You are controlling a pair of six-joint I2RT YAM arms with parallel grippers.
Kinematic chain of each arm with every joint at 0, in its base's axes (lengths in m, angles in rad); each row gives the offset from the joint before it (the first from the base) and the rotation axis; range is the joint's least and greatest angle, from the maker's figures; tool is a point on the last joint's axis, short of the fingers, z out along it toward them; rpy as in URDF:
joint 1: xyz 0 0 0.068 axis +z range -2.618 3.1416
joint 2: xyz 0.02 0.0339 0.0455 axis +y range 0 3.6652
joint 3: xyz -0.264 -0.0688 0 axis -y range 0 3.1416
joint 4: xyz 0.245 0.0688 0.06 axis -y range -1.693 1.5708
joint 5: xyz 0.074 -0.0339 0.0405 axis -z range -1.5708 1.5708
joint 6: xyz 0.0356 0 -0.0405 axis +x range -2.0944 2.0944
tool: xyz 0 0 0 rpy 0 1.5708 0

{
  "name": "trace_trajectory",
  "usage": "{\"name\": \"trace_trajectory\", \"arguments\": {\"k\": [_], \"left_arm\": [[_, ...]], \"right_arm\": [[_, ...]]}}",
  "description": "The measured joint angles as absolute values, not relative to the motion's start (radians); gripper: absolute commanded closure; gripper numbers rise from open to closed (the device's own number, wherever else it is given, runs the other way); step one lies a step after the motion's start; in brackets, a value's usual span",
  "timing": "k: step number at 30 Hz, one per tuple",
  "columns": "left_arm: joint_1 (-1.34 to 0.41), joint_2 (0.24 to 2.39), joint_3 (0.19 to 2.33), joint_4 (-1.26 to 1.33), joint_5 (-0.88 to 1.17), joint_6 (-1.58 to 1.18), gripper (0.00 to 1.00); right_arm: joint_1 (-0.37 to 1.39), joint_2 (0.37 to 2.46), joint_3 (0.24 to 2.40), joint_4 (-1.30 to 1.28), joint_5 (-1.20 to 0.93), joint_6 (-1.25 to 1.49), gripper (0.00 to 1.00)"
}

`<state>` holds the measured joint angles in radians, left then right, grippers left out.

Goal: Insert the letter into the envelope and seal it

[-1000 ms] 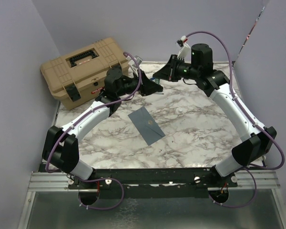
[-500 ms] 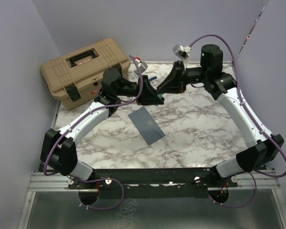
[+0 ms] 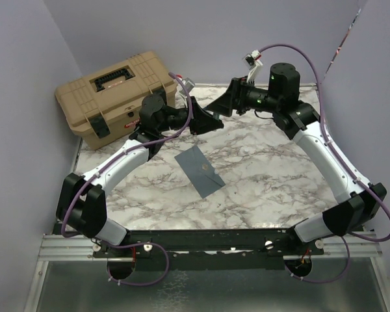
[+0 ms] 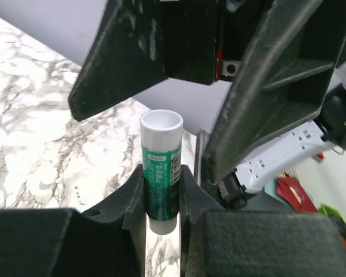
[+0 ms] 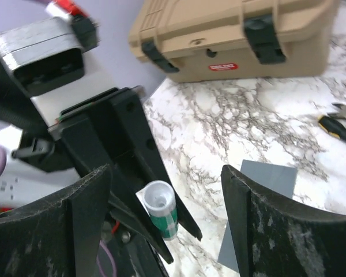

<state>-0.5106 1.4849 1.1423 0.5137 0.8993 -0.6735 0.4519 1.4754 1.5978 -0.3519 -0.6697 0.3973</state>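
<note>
Lavender walls enclose a marble-patterned worktop [image 3: 273, 175]. Envelope [image 3: 200, 170] lies flat near the centre of the worktop, slate blue-grey, small round mark on its face, touched by neither arm. Tan toolbox [image 3: 114, 94] sits at the rear left corner, lid latched. Left tool [image 3: 211, 122] is raised above the rear of the worktop and clamped on a green-and-white glue stick [image 4: 160, 173], the stick's white round end pointing toward the right tool [image 3: 216, 105]. Right tool faces it at close range with its fingers spread wide, holding nothing. Small hand tools with yellow and blue grips [image 5: 337, 124] lie on the worktop near the toolbox.
</note>
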Motion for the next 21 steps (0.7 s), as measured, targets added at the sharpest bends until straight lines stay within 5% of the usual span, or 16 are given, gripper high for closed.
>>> {"name": "trace_trajectory", "arguments": {"k": [21], "left_arm": [[-0.511, 1.514, 1.131, 0.277, 0.659, -0.596, 1.00]], "right_arm": [[0.451, 1.470, 1.489, -0.320, -0.450, 0.659, 0.21]]}}
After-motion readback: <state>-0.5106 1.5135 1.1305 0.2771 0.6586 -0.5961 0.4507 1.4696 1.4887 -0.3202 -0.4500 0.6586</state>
